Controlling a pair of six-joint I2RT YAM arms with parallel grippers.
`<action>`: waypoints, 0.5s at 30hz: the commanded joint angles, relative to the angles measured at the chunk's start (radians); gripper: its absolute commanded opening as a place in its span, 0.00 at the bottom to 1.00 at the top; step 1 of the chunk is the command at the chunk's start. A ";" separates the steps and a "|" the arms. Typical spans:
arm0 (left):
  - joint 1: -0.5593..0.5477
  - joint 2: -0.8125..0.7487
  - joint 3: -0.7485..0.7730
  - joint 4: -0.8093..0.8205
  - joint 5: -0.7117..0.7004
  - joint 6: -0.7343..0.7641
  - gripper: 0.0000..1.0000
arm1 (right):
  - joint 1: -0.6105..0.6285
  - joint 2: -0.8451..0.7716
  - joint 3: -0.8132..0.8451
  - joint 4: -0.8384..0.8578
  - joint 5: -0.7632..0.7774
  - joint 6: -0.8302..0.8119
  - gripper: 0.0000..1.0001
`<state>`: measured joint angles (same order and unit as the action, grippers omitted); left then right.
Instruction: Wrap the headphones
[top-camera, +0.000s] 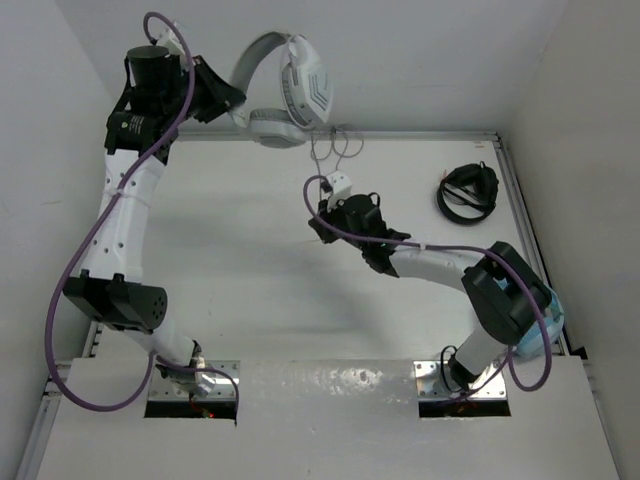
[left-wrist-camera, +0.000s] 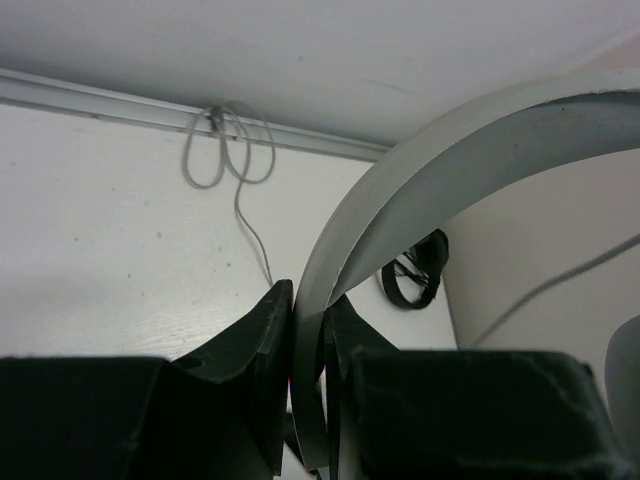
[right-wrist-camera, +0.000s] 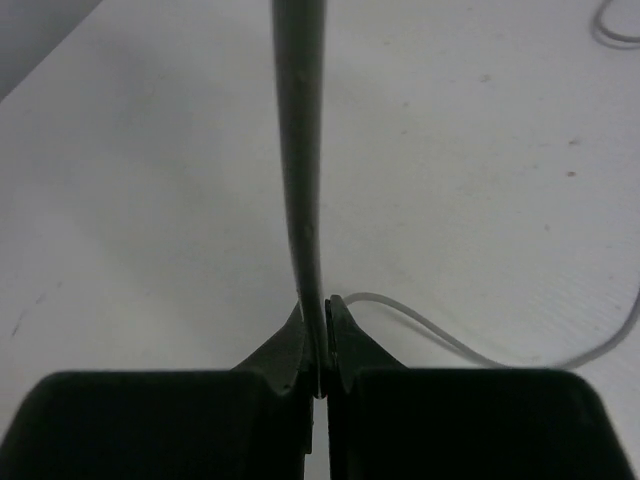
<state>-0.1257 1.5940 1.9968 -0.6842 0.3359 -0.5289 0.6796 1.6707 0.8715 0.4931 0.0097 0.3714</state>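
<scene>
The white headphones (top-camera: 292, 95) hang in the air at the back of the table, earcups lowest. My left gripper (top-camera: 228, 100) is shut on their wide headband (left-wrist-camera: 450, 150), which runs up and right from between the jaws of the left gripper (left-wrist-camera: 308, 305). The thin pale cable (top-camera: 330, 150) runs from the earcups to my right gripper, and its loops at the back of the table also show in the left wrist view (left-wrist-camera: 228, 150). My right gripper (top-camera: 328, 192) is at mid-table, shut on the cable partway along. In the right wrist view a pale strip of cable (right-wrist-camera: 300, 120) stands up from the shut right gripper (right-wrist-camera: 318, 312).
A black coiled item (top-camera: 468, 192) lies at the back right near the table rail, and it also shows in the left wrist view (left-wrist-camera: 415, 270). White walls enclose the table at the back and sides. A slack bit of cable (right-wrist-camera: 440, 330) lies on the table beside the right fingers.
</scene>
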 joint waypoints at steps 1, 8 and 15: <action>0.031 0.023 0.043 0.089 -0.007 -0.121 0.00 | 0.106 -0.071 0.032 -0.097 0.021 -0.122 0.00; 0.054 0.073 -0.012 0.057 -0.103 -0.140 0.00 | 0.322 0.006 0.214 -0.275 -0.066 -0.175 0.00; 0.057 0.087 -0.098 0.086 -0.080 -0.097 0.00 | 0.399 0.147 0.492 -0.484 -0.201 -0.183 0.00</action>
<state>-0.0826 1.7119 1.9076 -0.7223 0.2462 -0.5739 1.0561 1.7866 1.2781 0.1383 -0.0914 0.2138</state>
